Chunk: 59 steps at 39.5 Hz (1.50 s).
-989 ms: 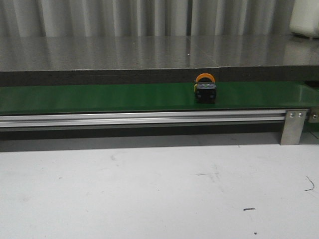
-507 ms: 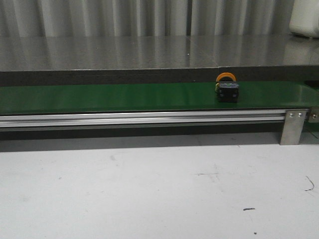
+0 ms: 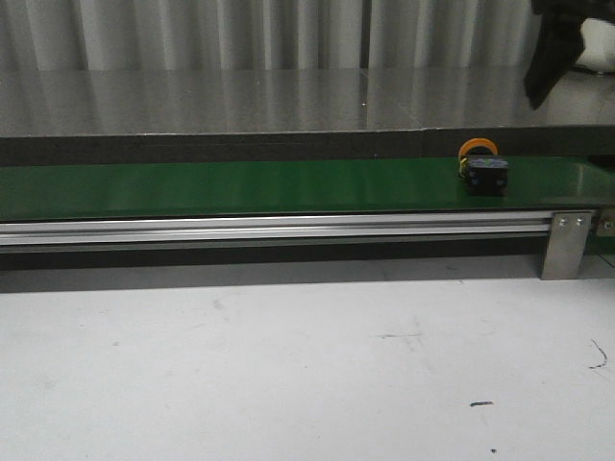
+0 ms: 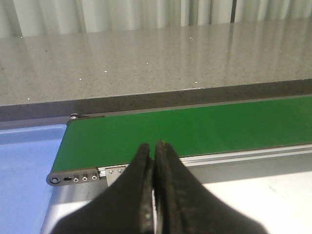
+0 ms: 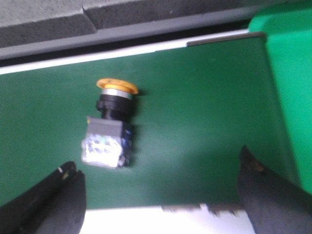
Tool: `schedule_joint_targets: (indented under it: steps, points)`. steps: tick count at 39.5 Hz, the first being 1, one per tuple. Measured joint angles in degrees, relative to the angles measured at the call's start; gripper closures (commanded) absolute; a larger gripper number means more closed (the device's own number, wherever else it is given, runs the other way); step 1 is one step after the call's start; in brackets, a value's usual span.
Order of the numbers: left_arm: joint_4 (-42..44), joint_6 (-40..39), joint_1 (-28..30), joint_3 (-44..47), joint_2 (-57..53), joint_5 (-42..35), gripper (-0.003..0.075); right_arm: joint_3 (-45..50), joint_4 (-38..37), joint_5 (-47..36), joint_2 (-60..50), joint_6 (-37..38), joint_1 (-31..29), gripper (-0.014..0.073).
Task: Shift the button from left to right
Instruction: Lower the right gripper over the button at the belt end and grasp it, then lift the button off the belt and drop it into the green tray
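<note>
Grey curtains hang behind a speckled stone counter (image 3: 240,101), and in front of it a green belt (image 3: 192,187) runs across above an aluminium rail (image 3: 269,229) and the pale tabletop (image 3: 288,365). At the left end of the belt the left tool (image 4: 155,148) hovers with its two fingers pressed together, holding nothing, beside a blue tray (image 4: 27,165). Far along to the right, near the belt's end, lies the button (image 3: 482,171), on its side with its orange cap toward the counter and its black body toward the rail, so its long axis crosses the belt. The right tool (image 5: 161,195) hangs above it, seen in the front view as a dark shape at the upper right; its fingers (image 5: 53,197) are spread wide apart and empty. The button sits between them but nearer one finger, off centre, so the right arm is plainly the closer one and would likely need to shift sideways before coming down
</note>
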Motion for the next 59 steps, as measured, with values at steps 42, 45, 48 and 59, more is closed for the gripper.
schedule_joint_targets:
  steps: [42, 45, 48, 59]
  points:
    - [0.0, 0.0, 0.0, 0.0, 0.0, 0.0, 0.0741, -11.5, 0.2, 5.2, 12.4, 0.0, -1.8, 0.0398]
    - [0.0, 0.0, 0.0, 0.0, 0.0, 0.0, 0.0741, -11.5, -1.8, 5.2, 10.7, 0.0, -4.0, 0.0398]
    - [0.0, 0.0, 0.0, 0.0, 0.0, 0.0, 0.0741, -11.5, -3.8, 5.3, 9.6, 0.0, -6.6, 0.0398]
    - [0.0, 0.0, 0.0, 0.0, 0.0, 0.0, 0.0741, -11.5, -9.0, 4.6, 10.8, 0.0, -18.1, 0.0398]
